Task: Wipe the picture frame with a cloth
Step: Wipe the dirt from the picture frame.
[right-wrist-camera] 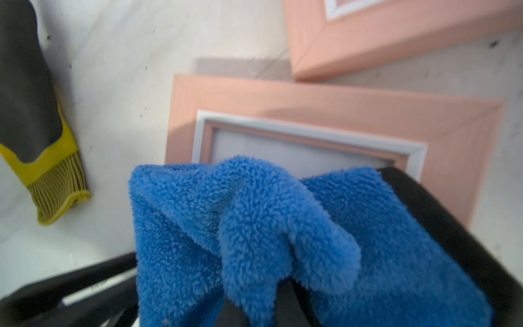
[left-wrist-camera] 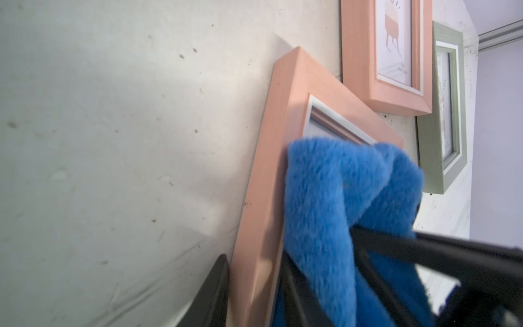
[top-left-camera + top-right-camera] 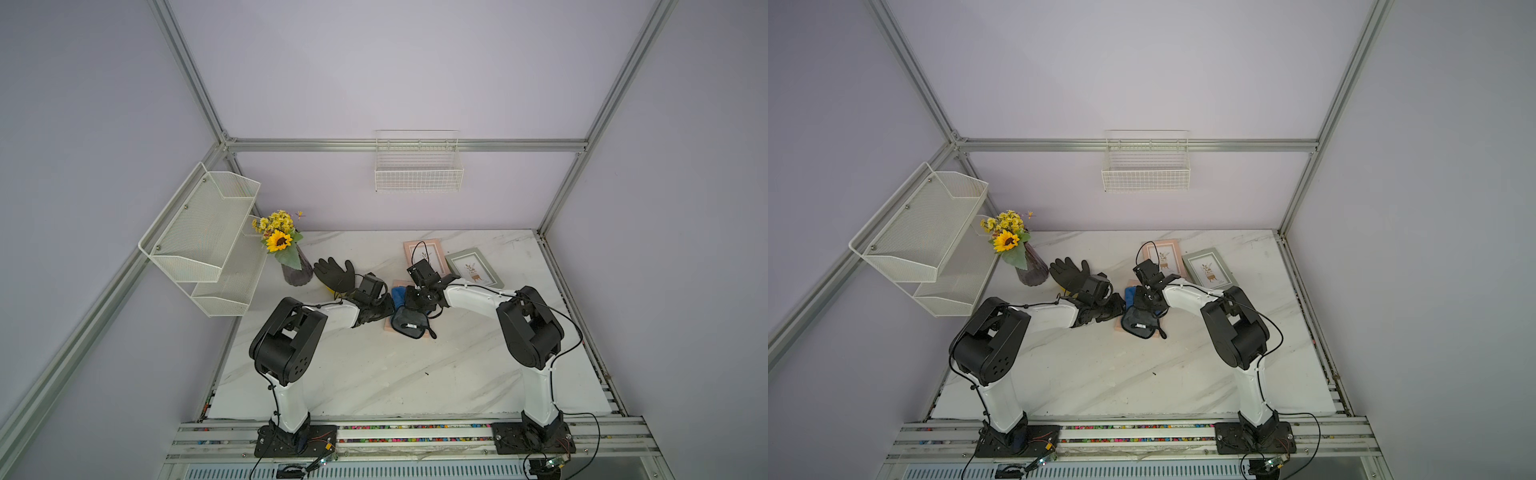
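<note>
Wide marble table (image 3: 374, 374): open room toward the arm bases, crowded at the back. Mid-table the picture frame (image 2: 263, 184) lies flat; second pink frame (image 3: 424, 251) and green frame (image 3: 473, 268) just behind, glove (image 3: 334, 274) near its left.

Risk: a long backward stroke shoves those neighbours.

The cloth (image 1: 254, 226) sits bunched on the glass, pinched tight in the right gripper (image 3: 417, 300); trailing folds may snag.

The left gripper (image 3: 383, 306), narrow, seems to pinch the frame's side rail; if it slips, the frame skates.

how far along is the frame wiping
Done: the right gripper is shut on the cloth and has it on the nearer pink frame. In hand: wiping, with the left gripper clamping that frame's side. Left: the uncovered glass and rails; how clean they are I cannot tell.
</note>
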